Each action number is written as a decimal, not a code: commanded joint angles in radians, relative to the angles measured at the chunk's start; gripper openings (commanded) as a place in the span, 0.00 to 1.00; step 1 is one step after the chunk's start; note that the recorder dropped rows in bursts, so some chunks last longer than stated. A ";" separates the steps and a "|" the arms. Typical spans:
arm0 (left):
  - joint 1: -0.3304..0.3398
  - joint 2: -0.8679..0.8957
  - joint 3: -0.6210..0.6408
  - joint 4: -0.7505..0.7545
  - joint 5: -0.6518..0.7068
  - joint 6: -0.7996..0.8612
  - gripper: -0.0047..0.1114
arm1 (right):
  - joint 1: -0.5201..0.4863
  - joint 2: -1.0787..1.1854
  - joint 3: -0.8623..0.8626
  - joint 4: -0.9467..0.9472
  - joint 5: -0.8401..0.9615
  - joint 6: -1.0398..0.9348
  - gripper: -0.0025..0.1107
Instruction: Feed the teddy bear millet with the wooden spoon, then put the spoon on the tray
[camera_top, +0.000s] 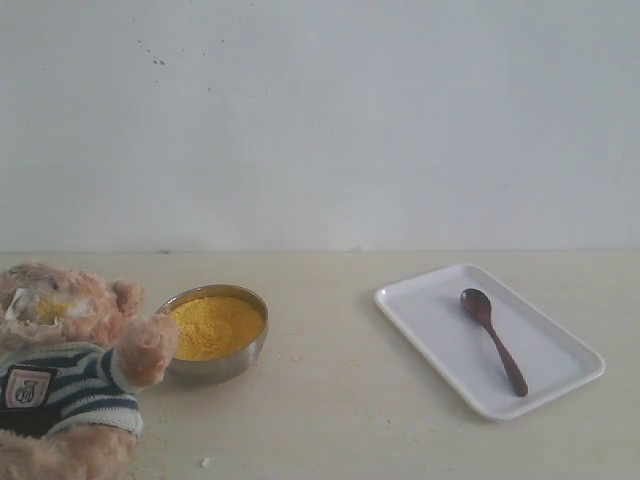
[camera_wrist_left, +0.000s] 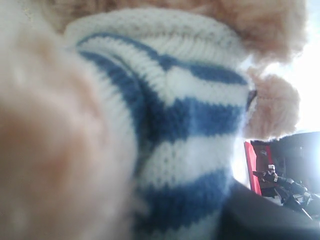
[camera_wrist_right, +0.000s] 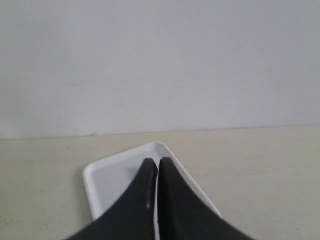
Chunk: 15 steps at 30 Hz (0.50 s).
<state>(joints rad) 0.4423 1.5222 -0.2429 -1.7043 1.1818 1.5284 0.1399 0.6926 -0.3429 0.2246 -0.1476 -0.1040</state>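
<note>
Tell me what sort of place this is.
Likely a staged robot test bench: bare beige tabletop, blank white wall, and props such as the fluffy light-brown plush bear and flat white plastic tray.

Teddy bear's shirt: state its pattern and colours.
Blue-and-white stripes; the teddy bear's shirt shows best in the left wrist view.

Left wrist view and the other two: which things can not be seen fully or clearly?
Left wrist view: the teddy bear fills it, close and blurred; only part of the left gripper shows.
Exterior view: the left and bottom edges cut off the teddy bear.
Right wrist view: the shut right gripper covers much of the tray, hiding the wooden spoon.
</note>
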 joint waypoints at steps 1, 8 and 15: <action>0.003 -0.007 0.000 -0.010 0.039 0.006 0.07 | -0.003 -0.204 0.079 0.004 0.018 0.020 0.03; 0.003 -0.007 0.000 -0.012 0.039 0.006 0.07 | -0.003 -0.508 0.107 0.004 0.118 0.016 0.03; 0.003 -0.007 0.000 -0.018 0.039 0.006 0.07 | -0.003 -0.611 0.109 0.000 0.135 -0.043 0.03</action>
<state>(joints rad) 0.4423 1.5222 -0.2429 -1.7043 1.1818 1.5284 0.1399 0.0926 -0.2376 0.2284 -0.0321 -0.1015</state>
